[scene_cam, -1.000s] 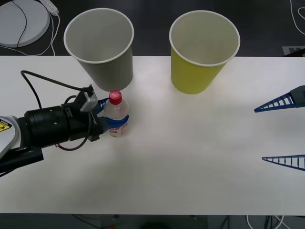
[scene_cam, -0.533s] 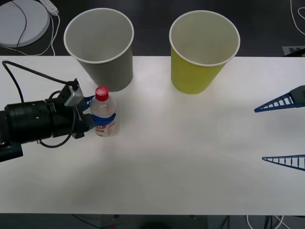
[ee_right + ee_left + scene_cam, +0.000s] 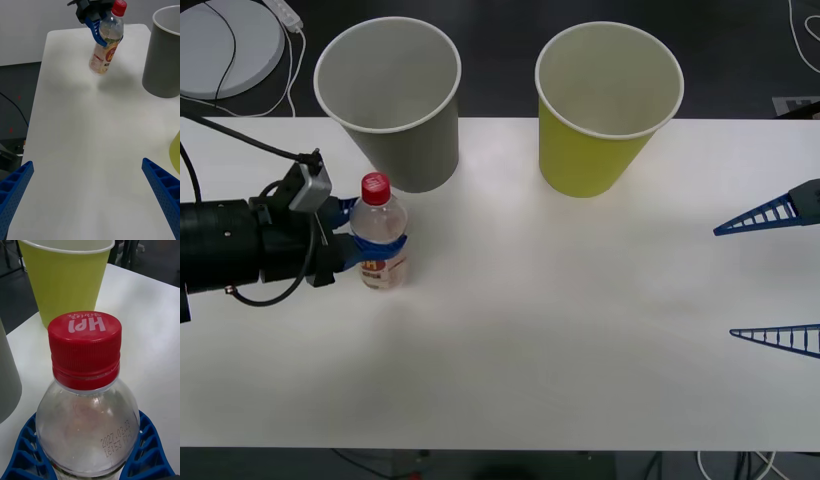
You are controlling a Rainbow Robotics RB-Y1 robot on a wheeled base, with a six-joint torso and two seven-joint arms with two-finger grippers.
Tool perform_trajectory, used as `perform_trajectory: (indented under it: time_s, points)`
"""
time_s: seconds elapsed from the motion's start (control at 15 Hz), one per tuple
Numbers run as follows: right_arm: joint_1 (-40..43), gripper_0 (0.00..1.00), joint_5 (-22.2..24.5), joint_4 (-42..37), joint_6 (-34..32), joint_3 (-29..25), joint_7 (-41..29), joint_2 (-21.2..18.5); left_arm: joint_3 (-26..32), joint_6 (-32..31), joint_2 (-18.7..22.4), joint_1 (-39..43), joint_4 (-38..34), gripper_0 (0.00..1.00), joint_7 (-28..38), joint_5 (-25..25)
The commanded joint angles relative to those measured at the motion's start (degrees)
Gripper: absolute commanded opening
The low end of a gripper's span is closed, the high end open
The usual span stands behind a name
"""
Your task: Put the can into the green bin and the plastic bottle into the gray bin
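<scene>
The left gripper pinches the bottle around its shoulder, blue fingers wrapped on both sides well below the red cap. In the right wrist view the bottle hangs tilted and clear of the white table, with its shadow below it. It sits just beside the gray bin, in front of it and lower than its rim. The green bin stands well apart to the right. The right gripper waits at the table's right edge, fingers spread wide and holding nothing.

The likely trouble is height: moved toward the gray bin at this level, the bottle would probably strike the wall and tip the light paper cup. The smooth, tapering shoulder could also slide down through the fingers. A release off-centre might catch the rim and bounce out.
</scene>
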Motion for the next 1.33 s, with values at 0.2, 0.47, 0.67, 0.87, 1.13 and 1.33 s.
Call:
perform_trajectory:
  time_s: [0.2,0.47,0.67,0.87,1.13,1.33]
  points:
    - [0.0,1.0,0.0,0.0,0.0,0.0,0.0,0.0,5.03,-7.73,3.65,0.08,-2.85,0.0,7.74,-2.48]
    - [0.0,1.0,0.0,0.0,0.0,0.0,0.0,0.0,7.05,-8.61,7.78,0.17,-3.73,0.0,11.08,-2.66]
    - [0.0,1.0,0.0,0.0,0.0,0.0,0.0,0.0,9.42,-8.61,10.42,0.96,-3.03,0.0,12.48,-3.18]
    - [0.0,1.0,0.0,0.0,0.0,0.0,0.0,0.0,13.82,-8.61,11.21,3.86,-3.29,0.0,13.72,-3.62]
    - [0.0,1.0,0.0,0.0,0.0,0.0,0.0,0.0,15.14,-8.61,15.43,3.95,-3.64,0.0,18.02,-4.06]
    - [0.0,1.0,0.0,0.0,0.0,0.0,0.0,0.0,15.4,-8.7,19.47,3.95,-3.11,0.0,18.9,-0.81]
